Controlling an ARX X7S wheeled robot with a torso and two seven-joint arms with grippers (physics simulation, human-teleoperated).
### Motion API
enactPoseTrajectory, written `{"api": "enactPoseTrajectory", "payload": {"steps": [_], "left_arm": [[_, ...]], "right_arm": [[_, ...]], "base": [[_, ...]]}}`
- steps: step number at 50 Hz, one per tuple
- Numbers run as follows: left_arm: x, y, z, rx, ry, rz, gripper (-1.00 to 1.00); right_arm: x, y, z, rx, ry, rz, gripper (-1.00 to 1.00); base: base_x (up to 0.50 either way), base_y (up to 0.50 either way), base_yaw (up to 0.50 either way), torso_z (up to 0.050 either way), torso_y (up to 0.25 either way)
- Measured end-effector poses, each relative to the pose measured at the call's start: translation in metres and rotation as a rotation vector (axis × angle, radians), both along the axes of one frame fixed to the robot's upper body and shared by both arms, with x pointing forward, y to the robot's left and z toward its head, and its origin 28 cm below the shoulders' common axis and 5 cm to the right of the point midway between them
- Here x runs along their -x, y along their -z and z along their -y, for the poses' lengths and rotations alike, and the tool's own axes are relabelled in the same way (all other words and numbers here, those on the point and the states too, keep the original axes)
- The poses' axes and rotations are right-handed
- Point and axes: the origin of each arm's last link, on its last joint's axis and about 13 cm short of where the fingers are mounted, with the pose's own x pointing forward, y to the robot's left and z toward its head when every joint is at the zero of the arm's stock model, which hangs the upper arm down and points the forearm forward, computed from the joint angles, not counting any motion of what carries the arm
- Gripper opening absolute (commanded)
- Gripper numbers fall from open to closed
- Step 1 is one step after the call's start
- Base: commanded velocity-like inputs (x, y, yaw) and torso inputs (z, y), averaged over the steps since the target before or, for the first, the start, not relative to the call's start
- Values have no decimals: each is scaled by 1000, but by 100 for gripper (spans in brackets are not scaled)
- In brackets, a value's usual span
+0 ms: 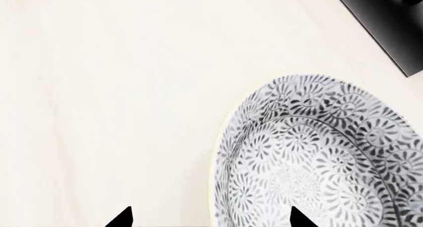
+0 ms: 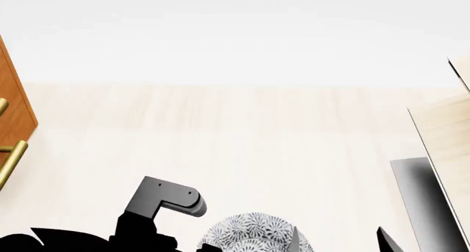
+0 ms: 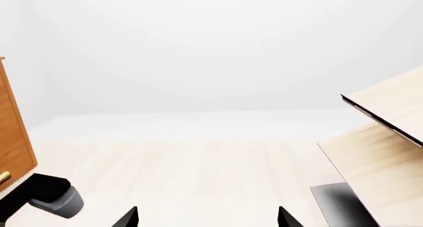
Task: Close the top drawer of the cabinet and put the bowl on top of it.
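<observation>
The floor [image 2: 242,136], pale wood, fills most of every view and serves as the ground for everything else. The cabinet [image 2: 11,106] shows only as an orange-brown edge with brass handles [image 2: 10,158] at the left border of the head view, well apart from the bowl; which of its fronts is the top drawer, and whether it stands open, cannot be told from this sliver. Opposite the cabinet, on the far side of the bowl, stands a pale wood structure [image 2: 444,136] on a dark grey base [image 2: 419,200].

The bowl [image 1: 324,157] sits upright on the floor, close in front of the robot, between the cabinet and the pale structure. The left arm [image 2: 158,205] hangs just beside the bowl on its cabinet side. The left gripper [image 1: 210,218] has its tips spread wide apart, one over bare floor and one over the bowl's inside, so the near rim lies between them and nothing is gripped. The right gripper [image 3: 208,217] also shows two well-separated tips holding nothing, aimed across the floor.

The step in hand looks like taking the bowl. To do it well, the left gripper should come straight down so the rim stays centred between the tips, then pinch the wall firmly and lift level before turning toward the cabinet.
</observation>
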Motion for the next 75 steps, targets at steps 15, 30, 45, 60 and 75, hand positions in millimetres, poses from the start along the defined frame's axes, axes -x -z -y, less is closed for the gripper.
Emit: {"api": "enactPoseTrajectory", "payload": {"steps": [15,30,45,60,75], "left_arm": [[-2,12,4,-14,10,-20,100],[-3,20,8,-8,6,-17,-100],[0,16,7,11,16,6,-100],[5,2,4,-12,18,45,-100],[4,-39,-6,-44,-4,147,-100]], "right_arm": [[-1,2,1,-2,2,-3,100],[-2,3,2,-4,4,-6,100],[-4,5,1,-9,2,-9,100],[-4,4,1,-10,2,-7,100],[0,0,2,-4,3,1,100]], "base": [[0,0,0,0,0],[0,0,0,0,0],[0,0,0,0,0],[0,0,0,0,0],[0,0,0,0,0]]}}
